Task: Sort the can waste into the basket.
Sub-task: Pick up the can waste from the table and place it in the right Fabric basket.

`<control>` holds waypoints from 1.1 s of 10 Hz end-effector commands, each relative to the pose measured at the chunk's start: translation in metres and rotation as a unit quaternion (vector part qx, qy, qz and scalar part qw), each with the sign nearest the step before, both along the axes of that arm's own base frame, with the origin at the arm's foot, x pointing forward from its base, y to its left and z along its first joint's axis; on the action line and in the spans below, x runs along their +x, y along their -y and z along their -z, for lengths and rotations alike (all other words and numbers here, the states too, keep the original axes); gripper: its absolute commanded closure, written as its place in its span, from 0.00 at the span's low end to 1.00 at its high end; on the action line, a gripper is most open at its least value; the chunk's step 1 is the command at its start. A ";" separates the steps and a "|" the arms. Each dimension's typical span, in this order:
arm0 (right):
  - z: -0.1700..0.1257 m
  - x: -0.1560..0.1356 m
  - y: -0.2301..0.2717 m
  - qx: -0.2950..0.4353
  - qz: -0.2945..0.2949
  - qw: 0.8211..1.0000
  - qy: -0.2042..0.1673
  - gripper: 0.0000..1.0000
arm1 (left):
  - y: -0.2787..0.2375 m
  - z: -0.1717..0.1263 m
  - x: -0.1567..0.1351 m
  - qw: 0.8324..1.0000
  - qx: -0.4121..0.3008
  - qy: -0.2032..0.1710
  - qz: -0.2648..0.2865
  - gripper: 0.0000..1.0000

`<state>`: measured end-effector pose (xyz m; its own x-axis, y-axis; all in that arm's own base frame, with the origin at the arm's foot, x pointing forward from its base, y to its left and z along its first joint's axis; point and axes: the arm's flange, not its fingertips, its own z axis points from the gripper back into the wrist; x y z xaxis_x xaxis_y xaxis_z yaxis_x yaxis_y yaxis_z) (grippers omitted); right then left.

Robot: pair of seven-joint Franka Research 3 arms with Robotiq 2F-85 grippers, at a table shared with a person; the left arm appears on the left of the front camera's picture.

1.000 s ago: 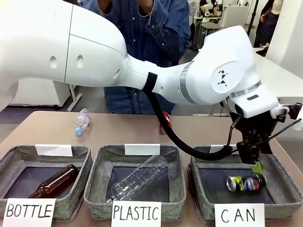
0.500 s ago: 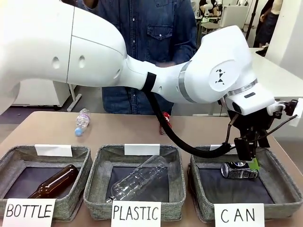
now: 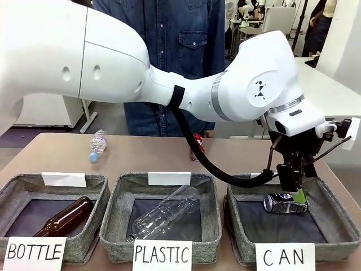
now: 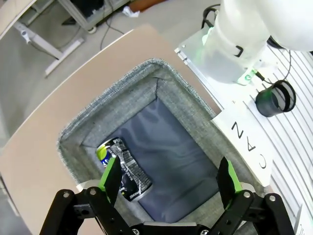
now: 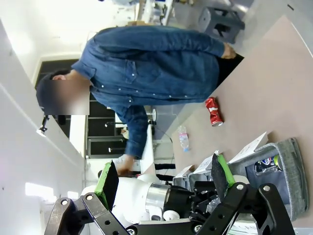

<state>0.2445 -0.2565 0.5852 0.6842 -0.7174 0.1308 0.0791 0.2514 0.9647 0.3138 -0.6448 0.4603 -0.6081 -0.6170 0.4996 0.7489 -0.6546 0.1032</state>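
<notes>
My left arm reaches across to the grey basket (image 3: 340,224) signed "CAN" at the right. The left gripper (image 3: 294,189) hangs open just above it. A black-blue can (image 3: 285,203) lies on its side on the dark lining, free of the fingers. From the left wrist view, the can (image 4: 122,165) lies near the basket's (image 4: 146,73) wall, just ahead of the open left gripper (image 4: 168,181). The red dented can (image 3: 197,143) lies on the table behind the arm, also seen as the red can (image 5: 212,111). The right gripper (image 5: 164,178) is open and holds nothing.
The "BOTTLE" basket (image 3: 93,186) holds a brown glass bottle (image 3: 63,217). The "PLASTIC" basket (image 3: 121,189) holds a clear bottle (image 3: 166,214). A small plastic bottle (image 3: 97,145) lies on the far left of the table. A person in a denim shirt (image 3: 186,51) stands at the far side.
The left gripper opened wider. The black-blue can shifted toward the basket's far side and now lies still. The person lowered their hands.
</notes>
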 end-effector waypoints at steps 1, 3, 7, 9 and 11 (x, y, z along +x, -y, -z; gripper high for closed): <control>-0.001 0.000 0.000 0.002 0.009 1.000 0.006 0.00 | 0.000 -0.001 0.001 1.000 -0.004 0.004 0.003 0.00; -0.001 0.000 0.000 0.002 0.009 1.000 0.006 0.00 | 0.000 -0.001 0.001 1.000 -0.004 0.004 0.003 0.00; -0.001 0.000 0.000 0.002 0.009 1.000 0.006 0.00 | 0.000 -0.001 0.001 1.000 -0.004 0.004 0.003 0.00; -0.001 0.000 0.000 0.002 0.009 1.000 0.006 0.00 | -0.031 -0.009 0.012 0.998 0.042 -0.021 -0.030 0.00; -0.001 0.000 0.000 0.002 0.009 1.000 0.006 0.00 | -0.115 -0.038 0.032 0.981 0.104 -0.067 -0.151 0.00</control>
<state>0.2444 -0.2567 0.5851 0.6839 -0.7178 0.1306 0.0793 0.2510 0.9647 0.3518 -0.5848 0.4791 -0.4493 -0.7791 0.4372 0.8560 -0.5155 -0.0389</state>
